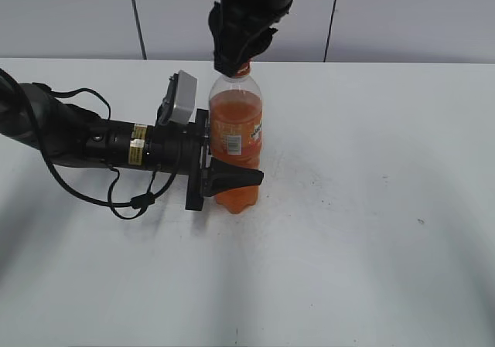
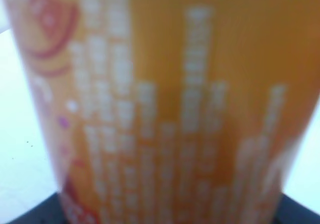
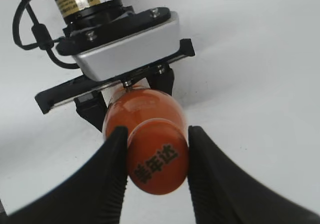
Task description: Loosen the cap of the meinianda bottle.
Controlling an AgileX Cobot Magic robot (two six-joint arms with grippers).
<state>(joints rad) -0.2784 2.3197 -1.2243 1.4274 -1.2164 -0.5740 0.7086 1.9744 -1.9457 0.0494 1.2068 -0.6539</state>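
On the left we see the left gripper (image 1: 232,178), black and blocky with a grey camera box (image 1: 181,97) on its wrist, reaching in level from the left and clamped around the lower body of the bottle (image 1: 237,130). The bottle is smooth clear plastic full of orange liquid, with an orange label. It stands upright near the middle of the white table (image 1: 371,231), its long axis vertical and the cap (image 3: 157,161) pointing straight up. In the left wrist view we make out only a blurred orange label with pale blocks, too soft to read. From above, the right gripper (image 3: 155,156) comes down with its black tapered fingers (image 3: 112,159) pressed against both sides of the round orange cap, which bears dark printed characters. In the exterior view the cap is partly hidden by those fingers.
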